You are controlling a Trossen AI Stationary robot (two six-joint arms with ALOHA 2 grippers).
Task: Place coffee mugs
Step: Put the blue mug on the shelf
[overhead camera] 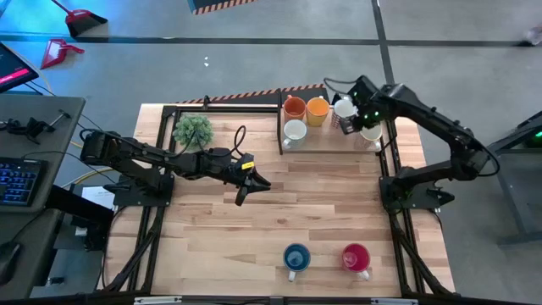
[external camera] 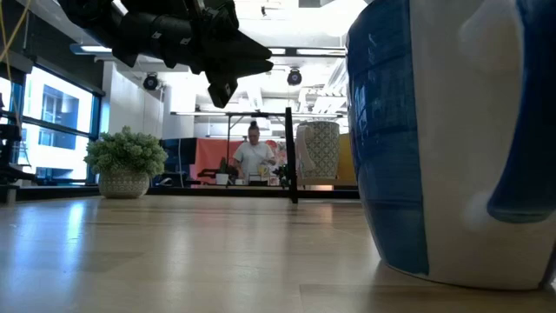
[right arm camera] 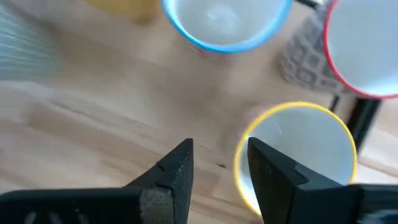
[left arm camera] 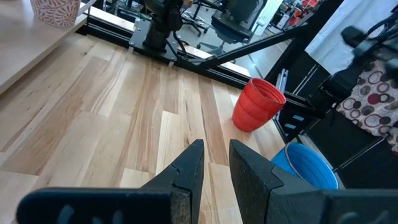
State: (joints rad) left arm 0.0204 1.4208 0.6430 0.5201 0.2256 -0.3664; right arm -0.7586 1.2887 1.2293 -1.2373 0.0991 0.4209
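Note:
Several mugs stand on a raised shelf (overhead camera: 330,146) at the table's far right: two orange (overhead camera: 294,107) (overhead camera: 317,108) and some white ones (overhead camera: 295,130). A blue mug (overhead camera: 296,257) and a red mug (overhead camera: 356,257) stand upright near the near edge. My right gripper (right arm camera: 219,163) is open above the shelf's right end, beside a yellow-rimmed white mug (right arm camera: 305,146), a blue-rimmed mug (right arm camera: 224,22) and a red-rimmed mug (right arm camera: 367,50). My left gripper (overhead camera: 247,183) hangs nearly closed over the table's middle, above bare wood and empty. My right gripper comes from above, pointing down. One finger (right arm camera: 270,174) lies over the near rim (right arm camera: 241,155) of the yellow-rimmed mug and the other stands outside it. Whether a finger touches the mug cannot be told.
A small green potted plant (overhead camera: 193,130) stands at the far left of the table. A dark upright post (external camera: 291,155) marks the shelf's left end. A patterned mug (external camera: 317,149) shows on the shelf. Bare wood lies between the arms. A person (external camera: 254,156) is in the room behind.

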